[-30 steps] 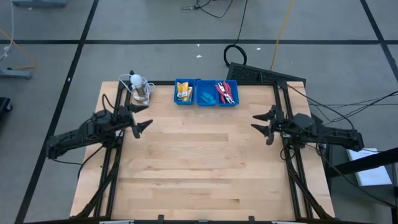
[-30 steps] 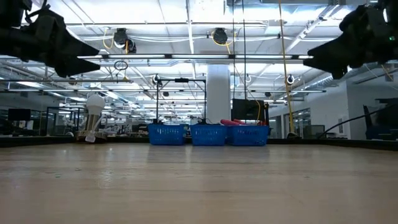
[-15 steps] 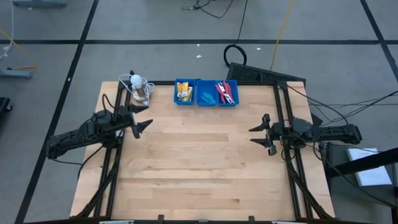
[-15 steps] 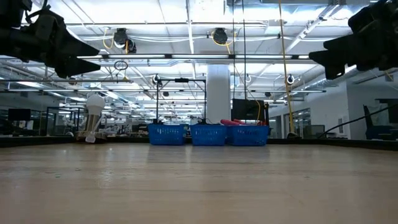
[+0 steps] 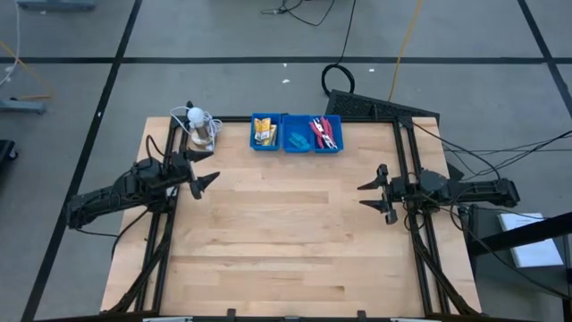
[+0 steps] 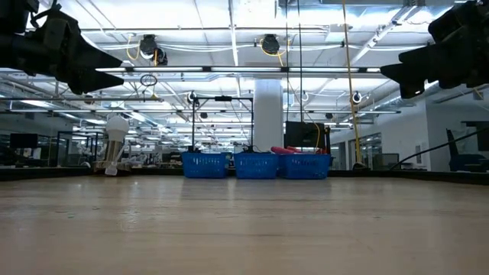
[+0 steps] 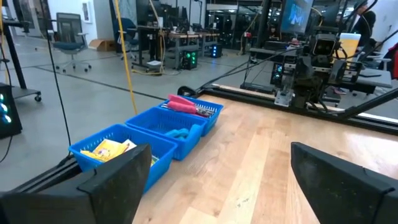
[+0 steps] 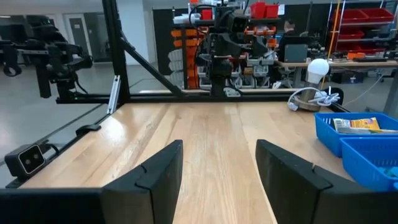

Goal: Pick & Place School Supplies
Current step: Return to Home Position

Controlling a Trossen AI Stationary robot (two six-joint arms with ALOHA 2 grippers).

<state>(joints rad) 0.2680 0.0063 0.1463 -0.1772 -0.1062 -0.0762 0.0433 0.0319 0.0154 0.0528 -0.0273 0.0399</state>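
Observation:
The blue three-compartment tray (image 5: 296,133) sits at the table's far edge. Its left bin holds yellow-orange packets (image 5: 264,132), its middle bin light-blue pieces (image 5: 296,139), and its right bin red-handled scissors (image 5: 323,132). In the left wrist view the packets (image 7: 109,149) and scissors (image 7: 186,104) lie inside their bins. My left gripper (image 5: 210,179) hangs open above the table's left side, pointing right. My right gripper (image 5: 365,195) hangs open above the right side, pointing left. Both are well clear of the tray and hold nothing.
A white round object with a coiled cable (image 5: 198,125) stands at the far left corner, left of the tray. Bare wooden tabletop (image 5: 286,233) stretches between the two grippers and toward the near edge. Dark frame rails run along the left and right table edges.
My right gripper has moved a little toward the table's near edge and has turned so that it points straight left; it has stayed open and has been still for the last half second. The left gripper has kept still.

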